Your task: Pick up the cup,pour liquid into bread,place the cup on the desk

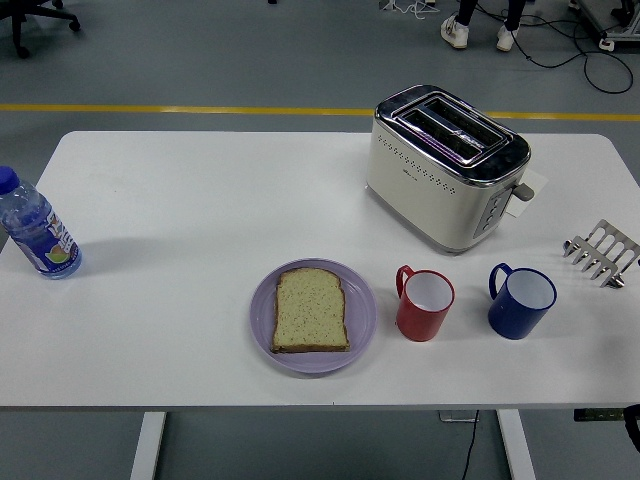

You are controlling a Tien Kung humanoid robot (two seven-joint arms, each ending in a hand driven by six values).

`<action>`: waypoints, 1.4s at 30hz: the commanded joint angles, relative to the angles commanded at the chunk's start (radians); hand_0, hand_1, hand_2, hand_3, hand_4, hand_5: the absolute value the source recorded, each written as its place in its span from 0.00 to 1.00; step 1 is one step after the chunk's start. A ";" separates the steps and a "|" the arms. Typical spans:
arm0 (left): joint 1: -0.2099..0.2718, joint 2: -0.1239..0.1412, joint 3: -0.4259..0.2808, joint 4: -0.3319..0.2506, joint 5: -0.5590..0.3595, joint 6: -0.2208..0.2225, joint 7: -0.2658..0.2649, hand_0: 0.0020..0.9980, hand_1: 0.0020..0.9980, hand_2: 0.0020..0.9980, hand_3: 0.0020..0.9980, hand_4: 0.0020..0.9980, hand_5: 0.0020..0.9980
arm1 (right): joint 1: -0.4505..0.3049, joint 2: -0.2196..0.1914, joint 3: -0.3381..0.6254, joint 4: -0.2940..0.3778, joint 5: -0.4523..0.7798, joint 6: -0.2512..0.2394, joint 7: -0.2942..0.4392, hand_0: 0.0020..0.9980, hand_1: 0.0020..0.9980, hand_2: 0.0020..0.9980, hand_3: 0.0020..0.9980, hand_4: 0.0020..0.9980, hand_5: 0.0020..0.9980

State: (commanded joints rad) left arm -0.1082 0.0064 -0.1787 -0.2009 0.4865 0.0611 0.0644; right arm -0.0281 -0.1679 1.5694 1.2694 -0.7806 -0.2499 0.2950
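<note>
Surveying the white table [200, 200], I log two candidate cups: a red plastic mug with a white interior [424, 304] just right of the lilac round plate [263, 325] carrying a slice of seeded bread [311, 310], and a blue plastic mug [520, 301] further right, so picking the wrong one is a risk, as is a handle facing far-left or a pour that overshoots the slice. Only the fingertips of a hand are in view at the right edge, so I cannot tell either hand's state or how far it is from either mug.
</note>
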 joint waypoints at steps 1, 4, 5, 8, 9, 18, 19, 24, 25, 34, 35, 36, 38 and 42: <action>0.000 0.000 0.001 0.000 0.000 0.000 0.000 0.64 0.65 0.66 0.55 0.32 0.84 | -0.006 -0.005 -0.005 0.003 -0.020 -0.002 -0.001 0.90 0.84 0.94 1.00 0.90 0.21; 0.002 0.000 0.003 0.000 0.000 0.000 0.000 0.64 0.65 0.66 0.55 0.32 0.84 | -0.023 -0.018 -0.022 0.012 -0.126 -0.010 -0.004 0.90 0.84 0.94 1.00 0.90 0.21; 0.002 0.000 0.004 0.001 0.000 0.000 0.000 0.64 0.65 0.66 0.55 0.32 0.84 | -0.028 -0.021 -0.026 0.015 -0.156 -0.011 -0.005 0.90 0.84 0.94 1.00 0.90 0.21; 0.004 0.001 0.007 0.001 0.000 0.000 0.000 0.64 0.65 0.66 0.55 0.32 0.84 | -0.057 -0.041 -0.060 0.028 -0.232 -0.027 0.003 0.91 0.85 0.95 1.00 0.93 0.24; 0.005 0.001 0.008 0.001 0.000 0.000 0.000 0.64 0.65 0.66 0.55 0.32 0.84 | -0.069 -0.049 -0.076 0.032 -0.250 -0.039 0.011 0.91 0.85 0.95 1.00 0.93 0.24; 0.010 0.002 0.016 0.001 0.000 0.000 0.000 0.64 0.65 0.66 0.55 0.32 0.83 | -0.130 -0.067 -0.177 0.043 -0.279 -0.103 0.078 0.93 0.87 0.97 1.00 0.95 0.24; 0.011 0.002 0.017 0.001 0.000 0.000 0.000 0.64 0.65 0.66 0.55 0.32 0.83 | -0.132 -0.067 -0.190 0.041 -0.276 -0.110 0.089 0.93 0.87 0.97 1.00 0.95 0.24; 0.013 0.001 0.024 0.001 -0.002 0.000 0.000 0.64 0.65 0.66 0.55 0.32 0.83 | -0.126 -0.050 -0.253 0.011 -0.264 -0.142 0.148 0.94 0.87 0.98 1.00 0.95 0.24; 0.014 0.000 0.025 0.001 -0.002 0.000 0.000 0.64 0.65 0.66 0.55 0.32 0.83 | -0.124 -0.045 -0.262 0.005 -0.267 -0.145 0.154 0.94 0.87 0.98 1.00 0.95 0.24; 0.015 0.000 0.025 0.000 -0.005 -0.001 0.000 0.64 0.65 0.66 0.55 0.32 0.83 | -0.085 -0.012 -0.325 -0.057 -0.267 -0.159 0.182 0.95 0.87 0.99 1.00 0.96 0.23; 0.014 0.000 0.024 0.000 -0.005 -0.001 0.000 0.64 0.65 0.66 0.55 0.32 0.83 | -0.078 -0.008 -0.332 -0.064 -0.268 -0.161 0.185 0.95 0.87 0.99 1.00 0.96 0.23; 0.013 0.000 0.023 0.000 -0.004 -0.001 0.000 0.64 0.65 0.66 0.55 0.32 0.83 | -0.073 -0.005 -0.337 -0.069 -0.270 -0.163 0.186 0.95 0.87 0.99 1.00 0.96 0.23; 0.011 0.000 0.022 -0.001 -0.004 -0.001 0.000 0.64 0.65 0.66 0.55 0.32 0.83 | -0.063 0.000 -0.351 -0.079 -0.273 -0.170 0.192 0.95 0.87 0.99 1.00 0.96 0.22; 0.008 0.000 0.017 -0.001 -0.004 -0.001 0.001 0.64 0.65 0.66 0.55 0.32 0.84 | -0.045 0.007 -0.379 -0.093 -0.283 -0.195 0.210 0.96 0.88 0.99 1.00 0.96 0.22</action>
State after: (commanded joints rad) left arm -0.1006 0.0064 -0.1616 -0.2017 0.4825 0.0596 0.0650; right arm -0.0732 -0.1606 1.1905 1.1763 -1.0639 -0.4449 0.5055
